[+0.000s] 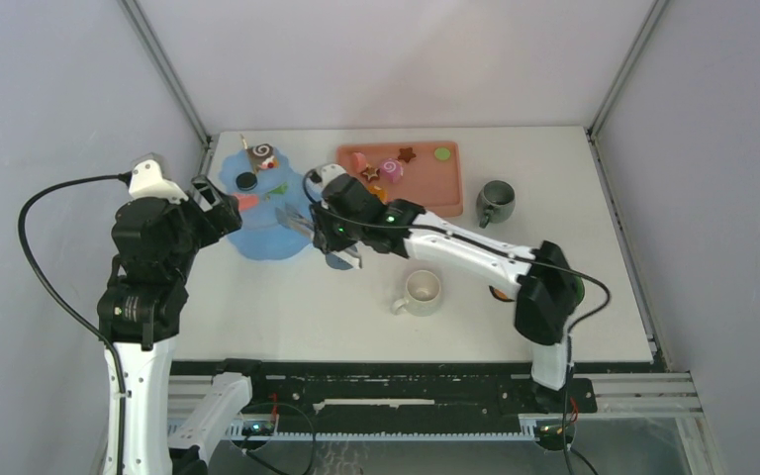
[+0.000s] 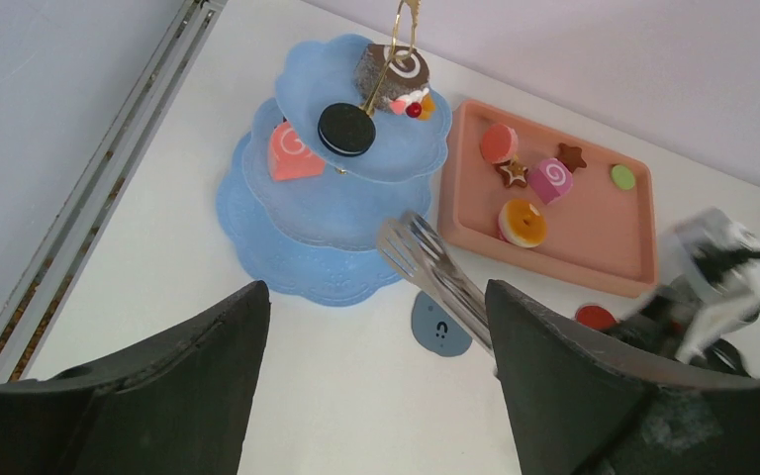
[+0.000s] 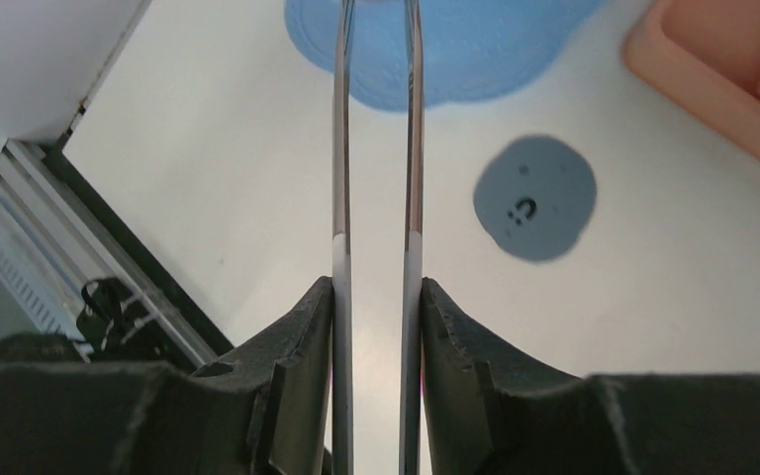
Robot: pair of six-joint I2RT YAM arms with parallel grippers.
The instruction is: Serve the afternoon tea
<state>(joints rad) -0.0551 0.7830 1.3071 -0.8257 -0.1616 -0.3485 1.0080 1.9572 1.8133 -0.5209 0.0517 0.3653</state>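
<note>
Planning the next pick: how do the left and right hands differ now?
The left hand is open and empty; the right hand is shut on the tongs. The left hand is left of the tower; the right hand is right of it. Both point toward the tower.

the dessert tower (image 2: 287, 262) is blue, the tray (image 2: 594, 247) salmon-pink, a roll (image 2: 552, 180) pink with white swirl.
</note>
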